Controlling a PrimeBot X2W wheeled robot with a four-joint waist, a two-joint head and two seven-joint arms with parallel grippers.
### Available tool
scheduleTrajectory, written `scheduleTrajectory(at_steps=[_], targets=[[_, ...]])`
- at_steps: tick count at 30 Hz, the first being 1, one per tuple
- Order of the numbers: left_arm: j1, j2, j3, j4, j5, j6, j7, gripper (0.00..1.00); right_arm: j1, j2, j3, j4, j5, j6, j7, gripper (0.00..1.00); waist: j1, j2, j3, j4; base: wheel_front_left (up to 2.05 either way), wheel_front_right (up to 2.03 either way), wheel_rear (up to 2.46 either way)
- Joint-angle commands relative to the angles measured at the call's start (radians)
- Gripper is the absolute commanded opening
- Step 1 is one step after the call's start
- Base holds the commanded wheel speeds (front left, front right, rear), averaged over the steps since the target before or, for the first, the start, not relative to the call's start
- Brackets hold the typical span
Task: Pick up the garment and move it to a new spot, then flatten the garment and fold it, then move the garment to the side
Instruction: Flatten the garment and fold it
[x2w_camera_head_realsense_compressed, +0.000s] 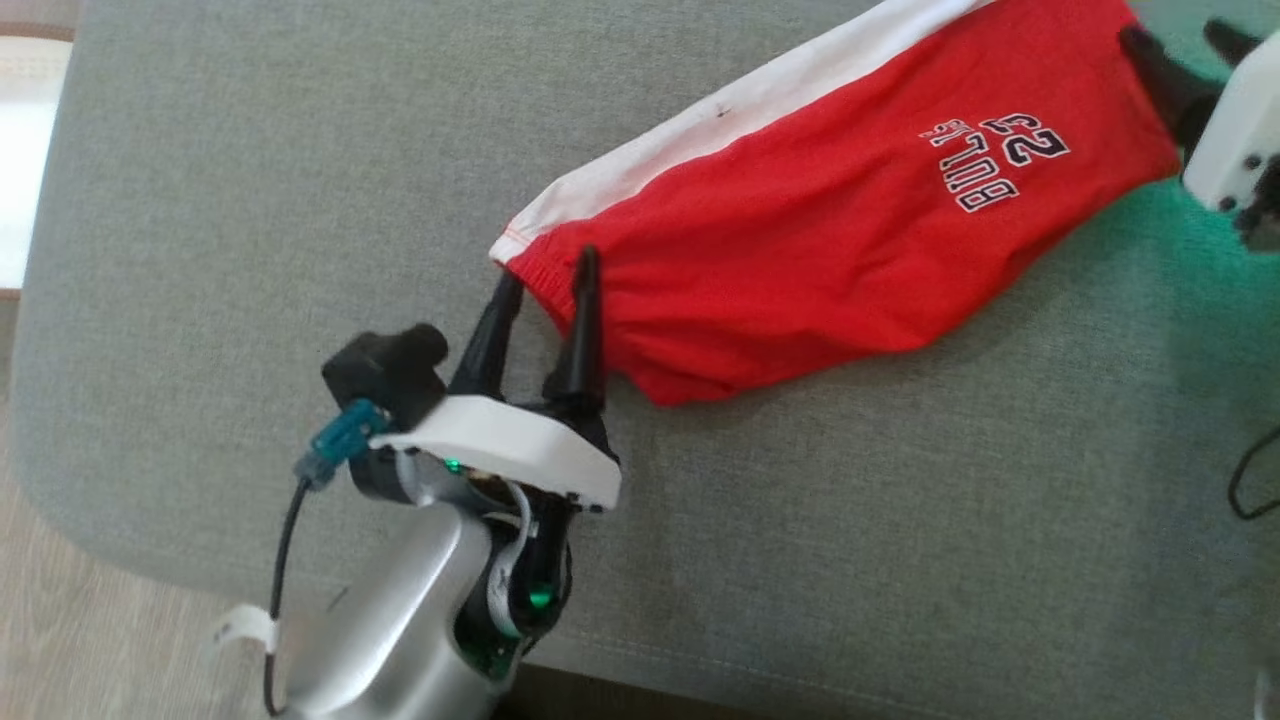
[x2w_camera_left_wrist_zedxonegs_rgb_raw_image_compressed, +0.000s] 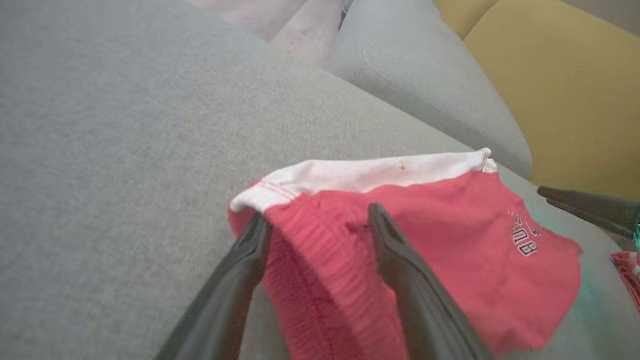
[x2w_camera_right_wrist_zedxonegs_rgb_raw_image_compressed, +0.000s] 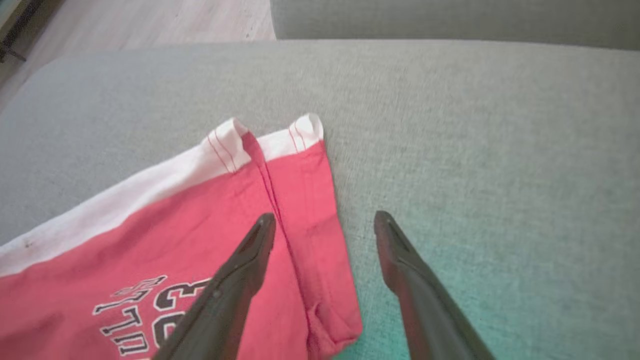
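Head view: the garment (x2w_camera_head_realsense_compressed: 800, 250) lies stretched out on the grey cushion (x2w_camera_head_realsense_compressed: 250, 180). The left gripper (x2w_camera_head_realsense_compressed: 549, 268) stands open astride the waistband end, and the right gripper (x2w_camera_head_realsense_compressed: 1175, 35) stands open at the hem end. Bare cushion extends wide below and left of the garment.

Left wrist view: one finger overlaps the waistband. An angled lift may snag the elastic and rumple the cloth.

Right wrist view: one finger hangs over the hem, the other over bare cushion beside the garment. A low retreat may drag the hem corner.

Grey fabric sofa seat (x2w_camera_head_realsense_compressed: 800, 560), mustard-yellow cushion (x2w_camera_left_wrist_zedxonegs_rgb_raw_image_compressed: 565, 90) beyond it, pale wooden floor (x2w_camera_head_realsense_compressed: 60, 620) alongside
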Motion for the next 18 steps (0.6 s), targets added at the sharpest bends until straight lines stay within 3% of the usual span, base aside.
scheduleTrajectory(at_steps=[1,7,18], targets=[[-0.016,0.013,0.024,-0.030,0.013,-0.004,-0.018,1.00,-0.014,0.008,0.011,-0.054,-0.007,0.007,0.005,1.00,0.0000,0.0000,0.002,0.005,0.00,0.00,0.00],[-0.062,-0.009,0.000,0.037,0.007,-0.041,-0.015,1.00,-0.008,0.036,0.019,-0.067,-0.030,0.007,0.027,1.00,0.0000,0.0000,0.006,0.019,0.00,0.00,0.00],[-0.079,0.037,-0.015,0.068,0.033,-0.004,0.048,1.00,-0.054,-0.025,0.197,-0.039,-0.068,0.007,0.035,1.00,0.0000,0.0000,-0.012,0.005,0.00,0.00,0.00]])
